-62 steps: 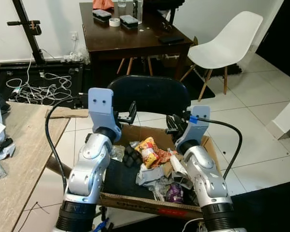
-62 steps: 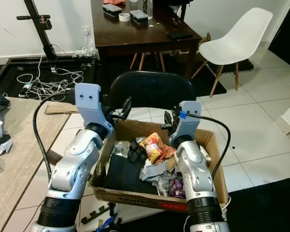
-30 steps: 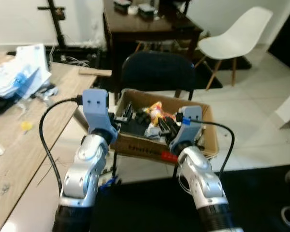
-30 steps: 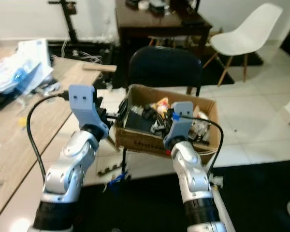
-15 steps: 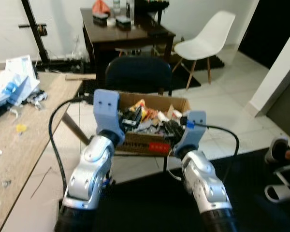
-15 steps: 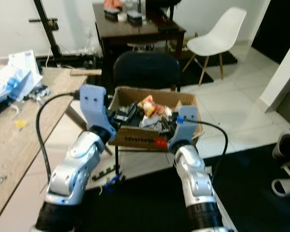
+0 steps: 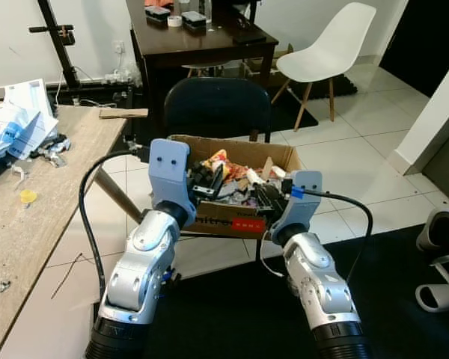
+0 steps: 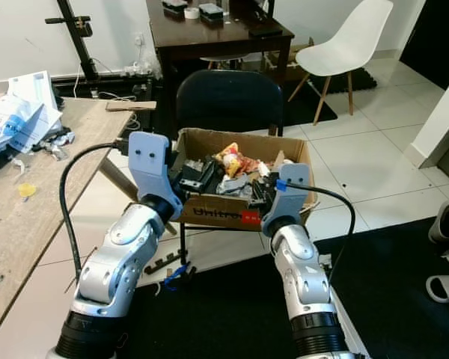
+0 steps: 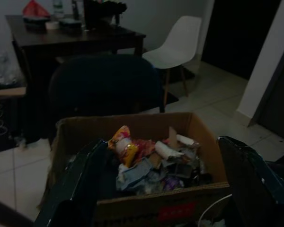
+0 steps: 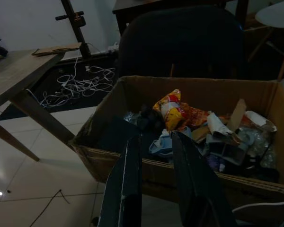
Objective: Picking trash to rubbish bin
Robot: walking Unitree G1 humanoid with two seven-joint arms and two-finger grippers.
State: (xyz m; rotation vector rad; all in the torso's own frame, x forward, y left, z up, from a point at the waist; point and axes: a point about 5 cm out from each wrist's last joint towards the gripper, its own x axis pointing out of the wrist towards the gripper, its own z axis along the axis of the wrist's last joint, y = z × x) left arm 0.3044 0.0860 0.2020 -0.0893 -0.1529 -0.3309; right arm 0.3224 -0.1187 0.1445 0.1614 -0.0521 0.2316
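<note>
Cardboard box (image 8: pixel 243 213) serving as the rubbish bin is sitting on the seat of a black chair (image 8: pixel 228 101), packed with trash: a yellow-red snack wrapper (image 10: pixel 173 111), crumpled white paper (image 10: pixel 217 125), grey plastic scraps (image 7: pixel 236 191). The wrapper and paper are looking light, soft and crinkly; they would probably crush and slip under the fingers, so pinching a bunched fold of a wrapper seems safer than taking a flat face. The box itself is looking stiff enough but open-topped and full, so likely best taken by its side walls.

Both arms are reaching forward at box height, elbows bent, wrists level. The left gripper (image 9: pixel 165 184) is hovering just short of the box's near wall, fingers spread wide, nothing between them. The right gripper (image 10: pixel 156 182) is hanging before the same wall, fingers narrow with a slim gap, also empty.

Further out, more litter (image 8: pixel 22 112) is lying on the wooden table (image 8: pixel 15 224) at the robot's left. A dark table (image 7: pixel 198 48) and a white chair (image 7: pixel 329 52) are standing behind the box on the tiled floor (image 7: pixel 352 161).
</note>
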